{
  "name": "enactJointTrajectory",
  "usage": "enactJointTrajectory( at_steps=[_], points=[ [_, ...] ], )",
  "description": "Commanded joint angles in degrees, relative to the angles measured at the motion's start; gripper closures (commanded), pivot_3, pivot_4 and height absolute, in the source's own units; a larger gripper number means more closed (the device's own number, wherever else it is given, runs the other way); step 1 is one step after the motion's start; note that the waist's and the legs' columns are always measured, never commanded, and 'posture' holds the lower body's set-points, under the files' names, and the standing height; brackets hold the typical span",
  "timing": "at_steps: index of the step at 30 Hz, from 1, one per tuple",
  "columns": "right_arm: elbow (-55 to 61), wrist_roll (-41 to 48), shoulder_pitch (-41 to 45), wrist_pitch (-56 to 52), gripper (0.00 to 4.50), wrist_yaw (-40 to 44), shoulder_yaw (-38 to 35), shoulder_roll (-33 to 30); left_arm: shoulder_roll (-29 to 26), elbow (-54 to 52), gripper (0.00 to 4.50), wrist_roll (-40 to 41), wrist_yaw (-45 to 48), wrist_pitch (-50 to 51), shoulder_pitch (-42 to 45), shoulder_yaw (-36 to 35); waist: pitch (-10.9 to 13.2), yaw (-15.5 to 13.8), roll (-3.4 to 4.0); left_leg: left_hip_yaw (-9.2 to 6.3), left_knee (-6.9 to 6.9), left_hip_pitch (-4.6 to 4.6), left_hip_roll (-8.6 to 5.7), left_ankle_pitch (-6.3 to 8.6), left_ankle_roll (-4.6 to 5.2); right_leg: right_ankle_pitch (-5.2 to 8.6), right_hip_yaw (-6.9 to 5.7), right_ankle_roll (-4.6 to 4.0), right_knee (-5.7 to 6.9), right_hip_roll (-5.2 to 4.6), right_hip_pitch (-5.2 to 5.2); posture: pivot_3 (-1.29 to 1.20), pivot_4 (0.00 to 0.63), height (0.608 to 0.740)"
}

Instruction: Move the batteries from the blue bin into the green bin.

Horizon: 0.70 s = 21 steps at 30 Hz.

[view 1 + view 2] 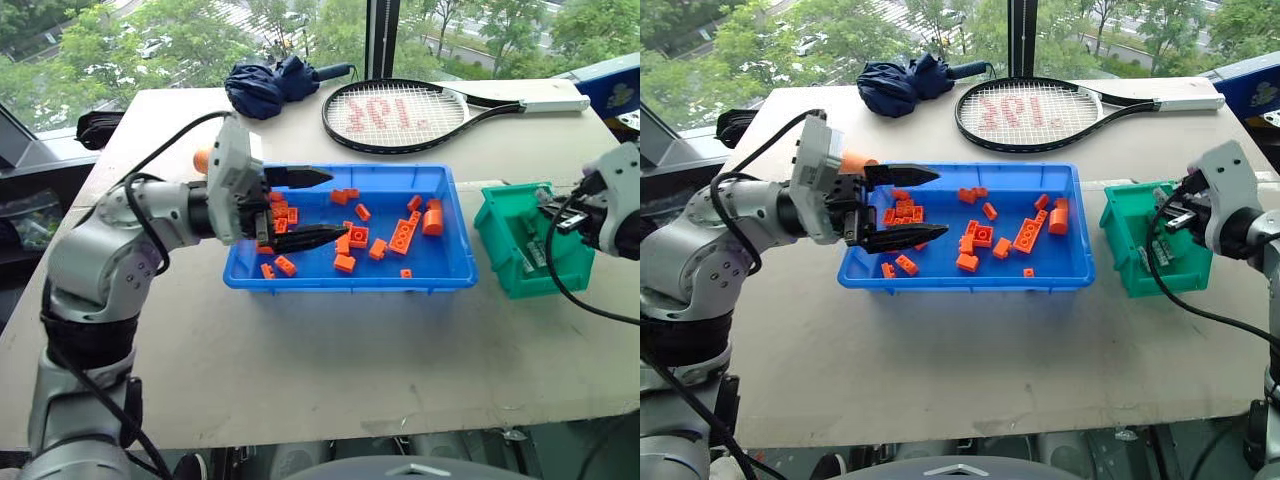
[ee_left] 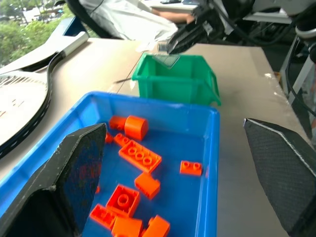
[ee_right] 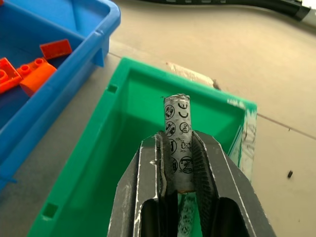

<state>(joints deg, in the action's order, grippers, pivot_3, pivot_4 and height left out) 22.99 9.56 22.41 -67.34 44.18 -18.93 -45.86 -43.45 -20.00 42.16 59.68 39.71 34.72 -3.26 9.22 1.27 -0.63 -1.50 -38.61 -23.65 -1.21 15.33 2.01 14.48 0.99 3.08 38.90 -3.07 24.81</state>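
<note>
The blue bin (image 1: 340,278) lies mid-table with several orange toy bricks (image 1: 352,238) in it. My left gripper (image 1: 318,207) hovers over the bin's left end, pointing right, open with nothing between its fingers. To the right stands the green bin (image 1: 515,275). Above its opening my right gripper (image 3: 177,141) is shut on one of the batteries (image 3: 177,121), a silver-grey cylinder with printed symbols that sticks out past the fingertips. The left wrist view looks across the blue bin (image 2: 207,163) to the green bin (image 2: 173,89).
A large orange cylinder (image 1: 433,218) lies at the blue bin's right end. A tennis racket (image 1: 400,115) and a folded dark-blue umbrella (image 1: 270,85) lie at the back of the table. The table's front edge runs below the bins.
</note>
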Motion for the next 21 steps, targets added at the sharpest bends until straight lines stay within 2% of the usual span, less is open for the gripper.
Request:
enactJointTrajectory(
  at_steps=[1, 3, 5, 6, 7, 8, 12, 13, 15, 17, 19, 21],
  points=[
    [2.54, 2.11, -0.78, 0.51, 4.46, -1.94, -2.62, -0.32, 2.44, -2.09, 0.00, 1.17, -0.91, 0.40, 2.36, 2.01, 0.00, 0.02, 0.00, 0.00, -0.01, 0.00, 0.01, 0.00, 0.00, 0.00, 0.01, 0.00, 0.00, 0.00, -0.01, 0.00, 0.150, 0.740],
    [2.39, 3.26, -1.50, 0.75, 4.46, -1.89, -2.60, -0.77, 3.37, -1.36, 0.00, 0.46, -1.18, 0.13, 3.32, 2.83, 0.00, -0.11, 0.00, -0.02, -0.08, -0.03, 0.01, 0.00, 0.00, 0.00, 0.00, 0.00, -0.02, 0.00, -0.01, 0.00, 0.150, 0.740],
    [2.27, 4.38, -1.99, 0.79, 3.51, -1.79, -2.79, -1.27, 3.64, -0.79, 0.00, 0.02, -1.11, -0.12, 3.71, 3.13, 0.00, -0.43, 0.00, -0.08, -0.12, -0.07, 0.01, 0.00, 0.00, 0.00, 0.00, 0.00, -0.03, 0.01, -0.01, 0.00, 0.150, 0.740],
    [2.24, 4.97, -2.33, 0.47, 3.24, -1.58, -2.91, -1.80, 3.50, -0.67, 0.00, -0.21, -0.74, -0.30, 3.72, 3.33, 0.00, -0.50, 0.00, -0.08, -0.14, -0.08, 0.01, 0.00, 0.00, 0.00, -0.01, 0.00, -0.03, 0.01, -0.02, 0.00, 0.150, 0.740],
    [2.34, 5.49, -2.69, 0.48, 2.58, -1.53, -3.07, -2.30, 3.24, -0.53, 0.00, -0.52, -0.23, -0.56, 3.62, 3.49, 0.00, -0.53, 0.00, -0.07, -0.16, -0.07, 0.00, 0.00, 0.00, 0.00, -0.03, 0.01, -0.04, 0.00, -0.04, 0.00, 0.150, 0.740],
    [2.44, 5.45, -2.91, 0.70, 2.25, -2.11, -3.17, -2.72, 3.06, -0.22, 0.00, -0.85, 0.18, -0.86, 3.53, 3.52, 0.00, -0.62, 0.00, -0.07, -0.17, -0.07, 0.00, 0.01, 0.01, 0.00, -0.04, 0.01, -0.04, 0.00, -0.04, 0.00, 0.150, 0.740],
    [2.78, 6.33, -3.86, 2.95, 0.37, -2.80, -3.96, -3.67, 2.21, 1.13, 0.00, -2.15, 1.84, -2.11, 2.88, 3.29, 0.00, -0.69, 0.00, -0.11, -0.31, -0.10, -0.01, 0.01, 0.02, 0.00, -0.08, 0.01, -0.05, -0.01, -0.10, 0.00, 0.150, 0.740],
    [3.07, 6.62, -4.37, 4.77, 0.08, -2.75, -4.48, -3.28, 1.87, 1.02, 0.00, -2.13, 2.31, -2.25, 2.22, 3.01, 0.00, -0.70, 0.00, -0.11, -0.32, -0.09, -0.01, 0.01, 0.02, 0.00, -0.09, 0.01, -0.05, 0.00, -0.10, 0.00, 0.150, 0.740],
    [4.34, 8.10, -6.14, 8.02, 0.08, -2.00, -6.07, -2.09, 0.43, -0.23, 0.00, -1.71, 3.47, -2.38, -0.37, 1.98, 0.00, -0.65, 0.00, -0.11, -0.32, -0.09, 0.00, 0.01, 0.02, 0.01, -0.08, 0.01, -0.05, 0.00, -0.11, 0.00, 0.150, 0.740],
    [7.60, 13.15, -9.81, 14.26, 0.08, 1.97, -9.81, 1.66, -2.18, -2.82, 0.00, -0.80, 4.26, -1.98, -5.80, -0.75, 0.00, -0.49, 0.00, -0.12, -0.31, -0.09, 0.03, 0.02, 0.03, 0.01, -0.05, 0.01, -0.06, 0.02, -0.11, 0.00, 0.150, 0.740],
    [11.27, 17.72, -17.56, 18.55, 0.08, 6.42, -13.71, 5.32, -3.63, -6.71, 0.00, -0.04, 3.39, -2.21, -13.88, -4.48, 0.02, -0.54, 0.01, -0.10, -0.27, -0.08, 0.14, 0.04, 0.05, 0.01, 0.02, 0.01, -0.08, 0.07, -0.11, 0.00, 0.150, 0.740],
    [13.24, 17.42, -28.41, 23.45, 0.08, 10.02, -14.13, 6.82, -2.79, -11.73, 0.00, 0.26, 0.83, -2.50, -23.65, -8.09, -0.10, -0.84, 0.07, -0.16, -0.33, -0.07, 0.15, 0.12, 0.18, 0.01, -0.01, 0.01, -0.12, 0.03, -0.19, 0.00, 0.150, 0.740]
  ],
)
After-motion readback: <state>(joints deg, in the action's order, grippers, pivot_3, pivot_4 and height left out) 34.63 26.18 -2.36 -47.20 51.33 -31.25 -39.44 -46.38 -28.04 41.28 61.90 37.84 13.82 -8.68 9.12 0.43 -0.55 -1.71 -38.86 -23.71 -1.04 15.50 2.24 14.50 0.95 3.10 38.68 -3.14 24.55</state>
